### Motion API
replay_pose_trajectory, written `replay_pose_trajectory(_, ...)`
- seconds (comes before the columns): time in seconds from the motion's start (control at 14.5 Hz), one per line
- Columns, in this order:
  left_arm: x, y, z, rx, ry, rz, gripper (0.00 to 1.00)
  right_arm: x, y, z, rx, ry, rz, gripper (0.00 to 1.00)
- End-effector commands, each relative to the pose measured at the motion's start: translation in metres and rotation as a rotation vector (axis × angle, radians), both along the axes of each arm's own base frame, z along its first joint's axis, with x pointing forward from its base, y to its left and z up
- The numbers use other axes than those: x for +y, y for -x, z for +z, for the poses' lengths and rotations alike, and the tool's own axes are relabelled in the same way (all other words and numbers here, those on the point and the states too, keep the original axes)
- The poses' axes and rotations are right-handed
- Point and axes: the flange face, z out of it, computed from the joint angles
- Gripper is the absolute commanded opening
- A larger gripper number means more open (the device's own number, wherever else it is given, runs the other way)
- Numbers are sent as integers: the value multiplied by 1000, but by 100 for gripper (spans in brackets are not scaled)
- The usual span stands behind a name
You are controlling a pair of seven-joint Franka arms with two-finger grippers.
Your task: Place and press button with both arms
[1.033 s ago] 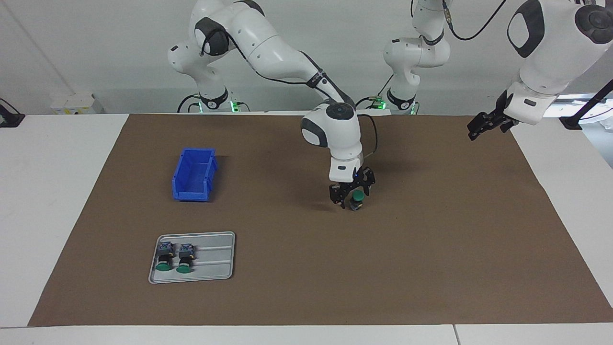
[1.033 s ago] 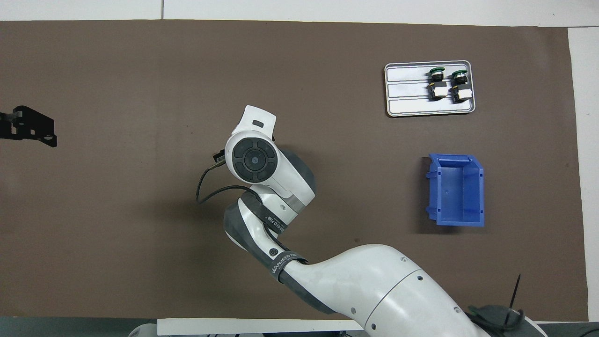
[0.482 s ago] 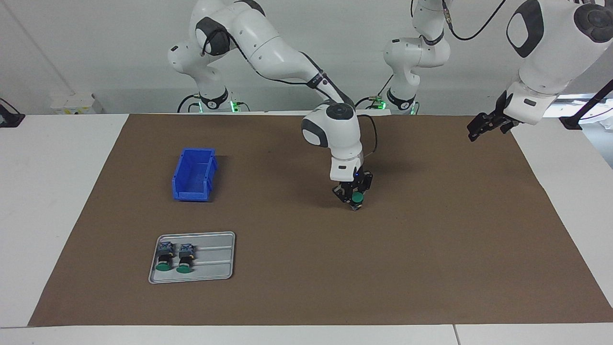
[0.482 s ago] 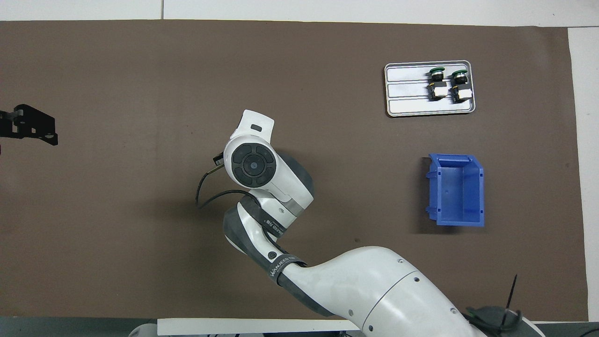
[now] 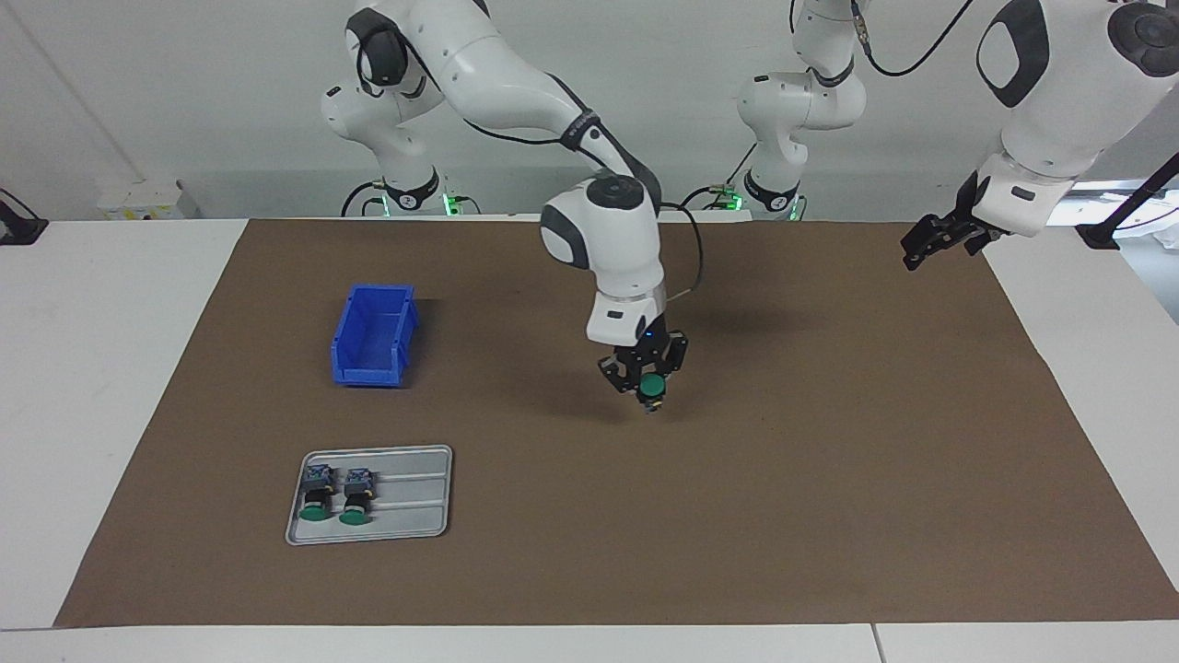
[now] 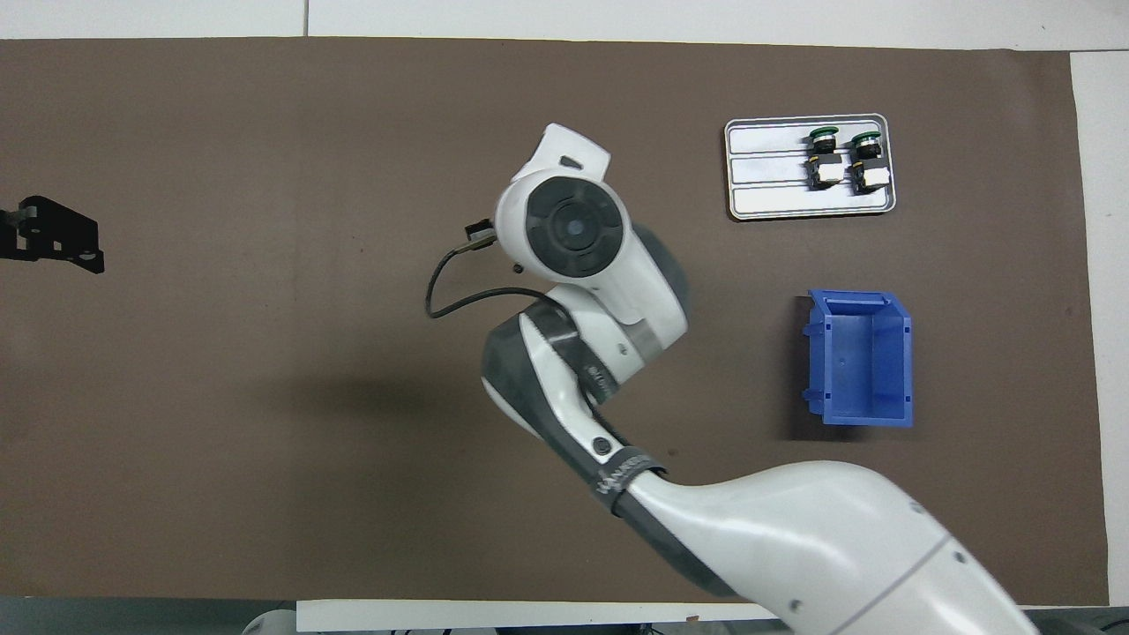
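Note:
My right gripper (image 5: 649,380) is shut on a button (image 5: 653,384), whose green cap faces the camera in the facing view. It hangs just above the middle of the brown mat (image 5: 829,460). In the overhead view the right arm's wrist (image 6: 571,229) covers this gripper and its button. Two more buttons (image 5: 316,497) (image 5: 355,495) lie side by side on the grey tray (image 5: 414,502), also seen from overhead as two buttons (image 6: 822,154) (image 6: 866,157) on the tray (image 6: 767,168). My left gripper (image 5: 924,247) (image 6: 53,242) waits open and empty over the mat's edge at the left arm's end.
A blue open bin (image 5: 373,336) (image 6: 860,357) stands on the mat at the right arm's end, nearer to the robots than the tray. White table surface (image 5: 92,368) borders the mat.
The right gripper closed on the button standing on the mat, then lifted it and carried it a little toward the right arm's end. The left arm has barely moved.

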Motion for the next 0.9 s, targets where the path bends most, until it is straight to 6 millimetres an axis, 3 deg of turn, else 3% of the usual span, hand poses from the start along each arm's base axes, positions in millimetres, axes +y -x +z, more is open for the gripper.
replay_pose_trajectory(0.0, 16, 5, 13, -30, 0, 3, 100, -97, 66, 16, 37, 56, -1, 0)
replay_pose_trajectory(0.21, 10, 6, 14, -31, 1, -19, 100, -188, 110, 20, 74, 101, -24, 0)
replay_pose_trajectory(0.48, 8, 6, 13, -28, -1, -22, 100, -291, 119, 26, 208, 148, -151, 0)
replay_pose_trajectory(0.55, 8, 6, 13, -26, -1, -24, 100, -312, 121, 17, 220, 153, -147, 0)
replay_pose_trajectory(0.69, 6, 7, 11, -21, 0, -41, 100, -341, 121, 13, 218, 158, -128, 0)
replay_pose_trajectory(0.83, 6, 6, 8, -16, 1, -42, 100, -344, 122, -3, 220, 147, -141, 0)
